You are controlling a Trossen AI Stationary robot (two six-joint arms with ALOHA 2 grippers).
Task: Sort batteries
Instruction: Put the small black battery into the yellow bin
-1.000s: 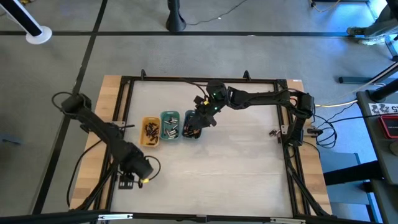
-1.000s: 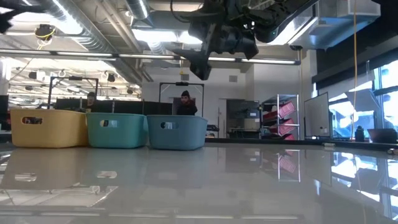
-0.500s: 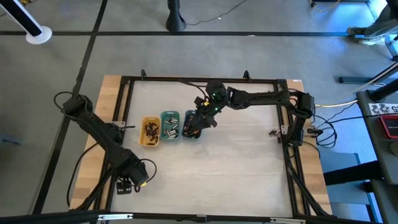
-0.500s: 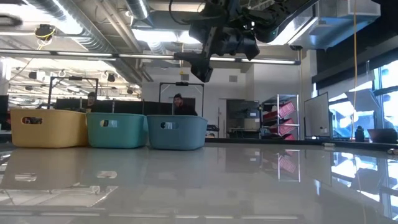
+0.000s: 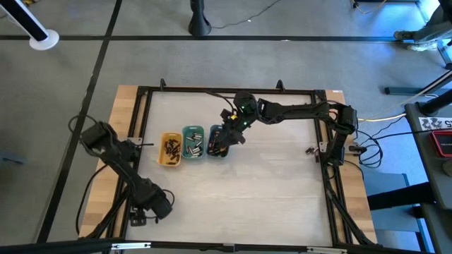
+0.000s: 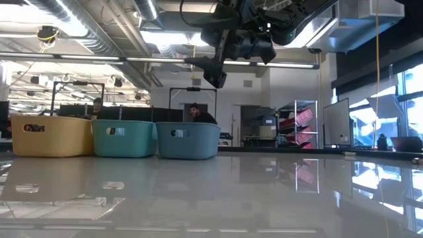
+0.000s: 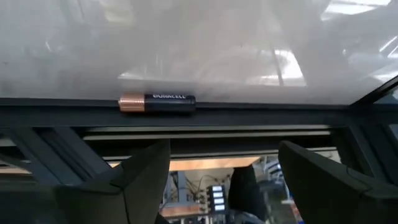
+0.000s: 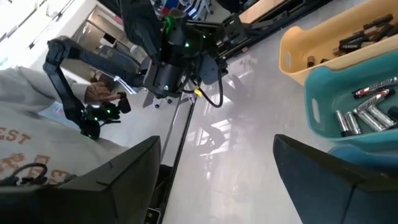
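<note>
Hovering at the lower left of the high view, the left gripper [image 5: 139, 220] is sitting over the table's [image 5: 268, 183] left frame rail with its fingers [image 7: 146, 171] spread apart and holding nothing. One copper-and-black battery [image 7: 157, 102] is lying on its side against that dark rail, just ahead of those fingers. Near the frame's centre, the right gripper [image 5: 220, 148] is hanging over the grey-blue tray [image 6: 188, 140], jaws apart and empty. More batteries [image 5: 171, 147] are lying in the yellow tray [image 5: 163, 159] and the green tray [image 5: 186, 154] beside it.
</note>
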